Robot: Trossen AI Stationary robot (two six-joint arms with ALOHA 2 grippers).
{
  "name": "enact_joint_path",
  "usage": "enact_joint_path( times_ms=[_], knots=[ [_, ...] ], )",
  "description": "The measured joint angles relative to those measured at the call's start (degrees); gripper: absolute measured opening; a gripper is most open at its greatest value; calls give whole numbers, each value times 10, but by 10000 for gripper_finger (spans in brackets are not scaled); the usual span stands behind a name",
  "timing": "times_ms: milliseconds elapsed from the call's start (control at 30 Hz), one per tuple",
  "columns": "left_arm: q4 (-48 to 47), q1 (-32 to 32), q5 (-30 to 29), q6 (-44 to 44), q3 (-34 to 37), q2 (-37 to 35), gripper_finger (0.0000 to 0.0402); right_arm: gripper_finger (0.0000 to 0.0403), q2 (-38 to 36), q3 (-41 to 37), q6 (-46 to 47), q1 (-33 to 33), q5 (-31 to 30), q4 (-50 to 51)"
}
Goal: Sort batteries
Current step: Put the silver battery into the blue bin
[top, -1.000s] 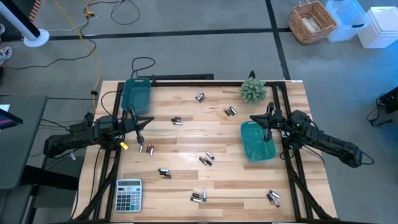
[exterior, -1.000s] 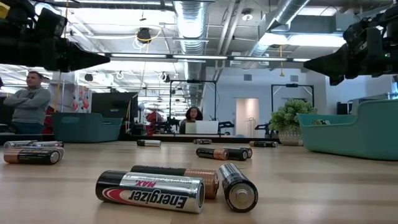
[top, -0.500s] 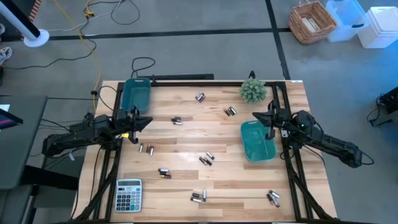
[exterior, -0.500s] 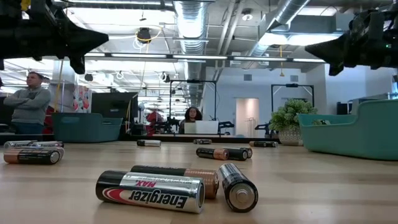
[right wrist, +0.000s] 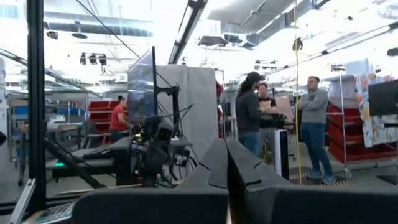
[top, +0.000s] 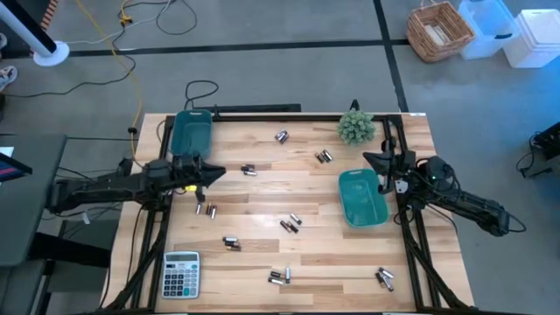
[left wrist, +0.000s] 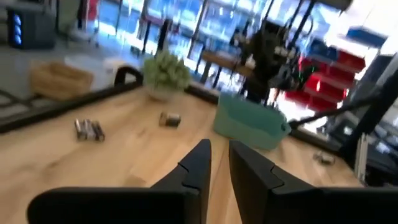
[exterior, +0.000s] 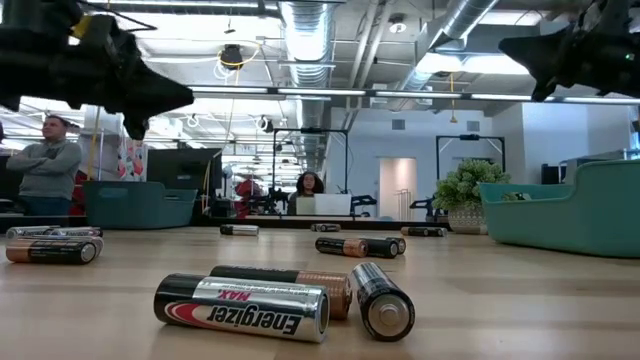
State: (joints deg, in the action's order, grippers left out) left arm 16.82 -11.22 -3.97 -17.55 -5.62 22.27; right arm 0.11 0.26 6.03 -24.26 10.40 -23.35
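In front of left gripper [top: 210,171], batteries [top: 206,210] in full view

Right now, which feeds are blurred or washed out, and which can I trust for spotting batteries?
High view: evenly lit and sharp, batteries readable. Low view: nearest battery crisp, both arms dark silhouettes against bright ceiling lights. Left wrist view: smeared throughout, the teal bin soft. Right wrist view: bright background, hardly any table visible.
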Motion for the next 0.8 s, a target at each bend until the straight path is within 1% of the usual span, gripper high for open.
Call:
enact_joint_path(
  times_ms=[100,200,267,400,533,633,700,800],
  knots=[
    [-30,3,23,-8,-46,45,62,7,0,1,-3,-3,-3,1],
    [-90,19,7,-16,-102,84,74,7,3,3,-4,-3,-4,1],
    [-173,35,-12,-21,-149,108,87,7,7,5,-5,-3,-4,3],
    [-382,77,-57,-68,-246,171,120,7,7,6,-17,-3,-4,2],
    [-524,125,-61,-156,-325,234,144,8,7,7,-41,-3,-4,0],
    [-644,162,-61,-246,-369,282,148,21,7,7,-64,-3,-4,0],
    [-696,186,-60,-315,-381,311,147,38,7,7,-76,-3,-6,-3],
    [-740,223,-54,-400,-382,351,142,64,7,8,-80,-3,-16,-24]
  ],
)
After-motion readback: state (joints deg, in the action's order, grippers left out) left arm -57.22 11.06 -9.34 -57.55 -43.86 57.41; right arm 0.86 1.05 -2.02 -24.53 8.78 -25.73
